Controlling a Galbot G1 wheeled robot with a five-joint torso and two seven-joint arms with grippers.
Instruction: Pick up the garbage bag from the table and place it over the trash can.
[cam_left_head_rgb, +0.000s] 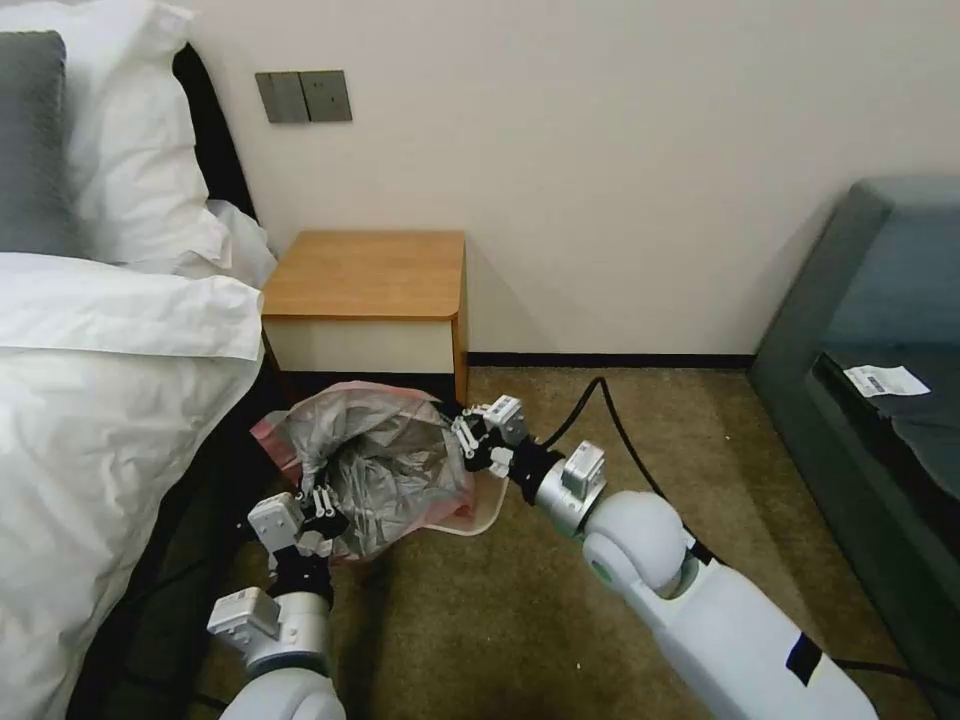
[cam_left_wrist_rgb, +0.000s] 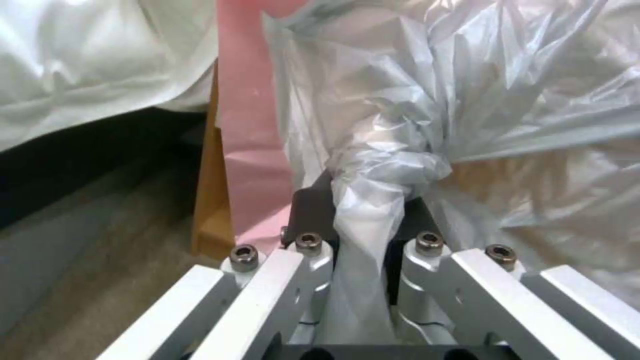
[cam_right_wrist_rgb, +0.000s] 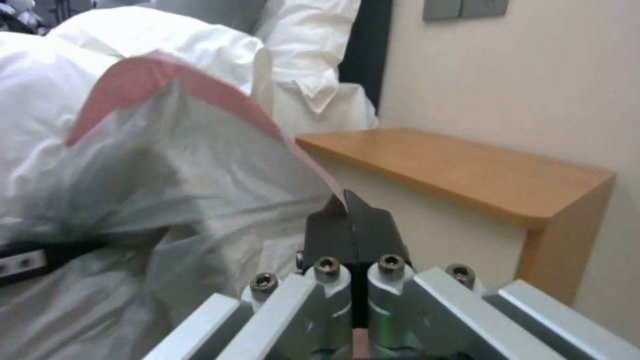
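Stretching the garbage bag (cam_left_head_rgb: 385, 465) between them, both grippers work low over the carpet (cam_left_head_rgb: 560, 620) just in front of the table (cam_left_head_rgb: 365, 275). The left gripper (cam_left_head_rgb: 322, 512) has its fingers pinched together on a bunched twist of grey plastic at the bag's near edge; the left wrist view shows that wad (cam_left_wrist_rgb: 373, 200) squeezed between the dark pads. The right gripper (cam_left_head_rgb: 468, 440), at the bag's right side, is clamped tight on the pink-red band (cam_right_wrist_rgb: 200, 87) of the mouth. The bag billows open over the trash can (cam_left_head_rgb: 490, 515), whose cream rim peeks out at the bag's right near corner. White bedding (cam_left_head_rgb: 110, 400) lies to the left. On the dark bench (cam_left_head_rgb: 880, 400) at right sits a white label (cam_left_head_rgb: 885, 380) with a barcode, its print too small to read.
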